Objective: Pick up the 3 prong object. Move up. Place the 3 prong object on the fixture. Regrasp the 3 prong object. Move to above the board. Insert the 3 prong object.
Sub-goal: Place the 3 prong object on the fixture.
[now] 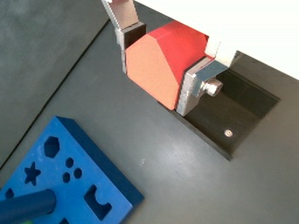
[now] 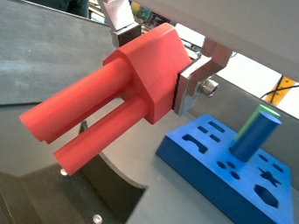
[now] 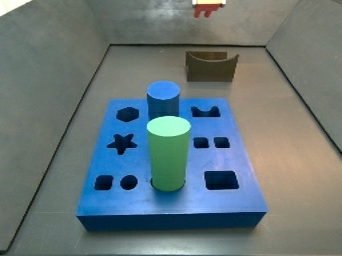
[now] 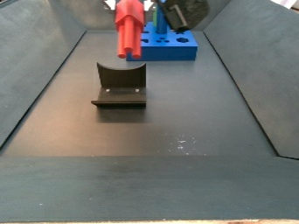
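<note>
My gripper (image 1: 158, 63) is shut on the red-orange 3 prong object (image 1: 163, 59), its silver fingers (image 1: 193, 86) clamping the block's two sides. In a wrist view the 3 prong object (image 2: 105, 105) shows long prongs pointing away from the hand. In a side view the 3 prong object (image 4: 128, 26) hangs prongs down, high above the dark fixture (image 4: 119, 86). The fixture (image 3: 210, 65) stands beyond the blue board (image 3: 174, 190); only a red bit of the 3 prong object (image 3: 207, 9) shows at that view's upper edge. The board (image 1: 76, 171) lies off to one side of the gripper.
A blue cylinder (image 3: 163, 98) and a green cylinder (image 3: 167, 152) stand upright in the board. The green cylinder (image 2: 257, 131) also shows in a wrist view. Sloped grey walls (image 4: 47, 79) enclose the dark floor on both sides.
</note>
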